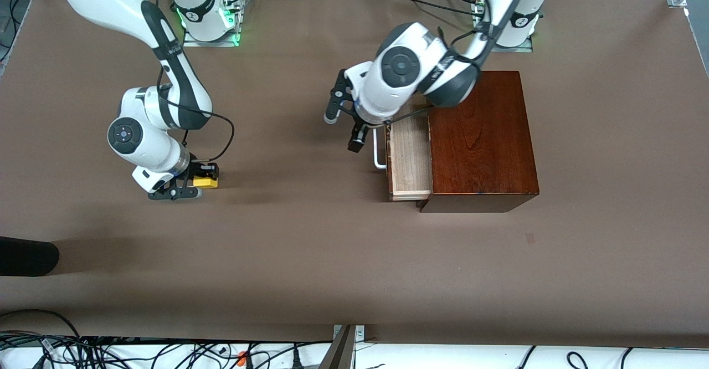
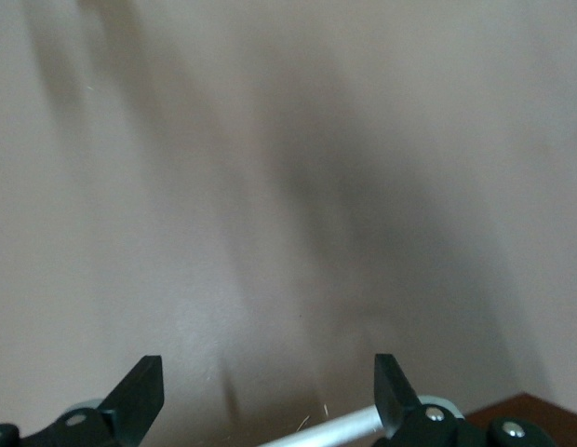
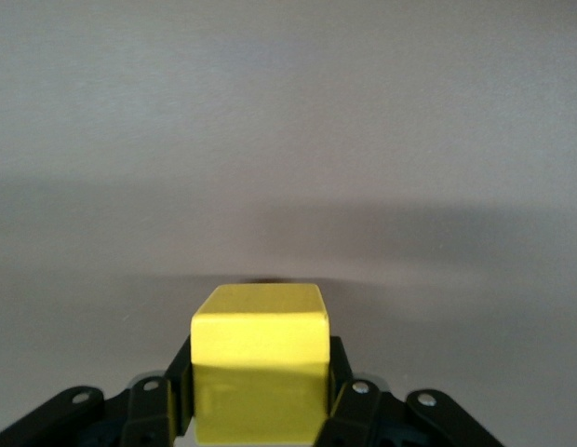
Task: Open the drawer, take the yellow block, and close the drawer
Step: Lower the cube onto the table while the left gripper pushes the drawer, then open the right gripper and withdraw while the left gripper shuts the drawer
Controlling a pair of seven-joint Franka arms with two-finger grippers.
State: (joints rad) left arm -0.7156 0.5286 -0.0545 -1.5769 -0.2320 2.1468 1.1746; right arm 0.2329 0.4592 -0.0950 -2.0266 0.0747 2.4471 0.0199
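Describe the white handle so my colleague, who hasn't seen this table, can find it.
Start at the glossy dark-brown wooden box toward the left arm's end of the brown table. Its shallow pale-wood drawer stands pulled out toward the right arm's end. The white U-shaped bar handle sits on the drawer's front, beside the open left gripper; it is the only white part of the box.

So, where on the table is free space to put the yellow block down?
The widest bare patch of table lies nearer the front camera than both hands, and another lies between the right hand, shut on the yellow block, and the pulled-out drawer. It is crowded around the white handle, where the open left hand hangs.
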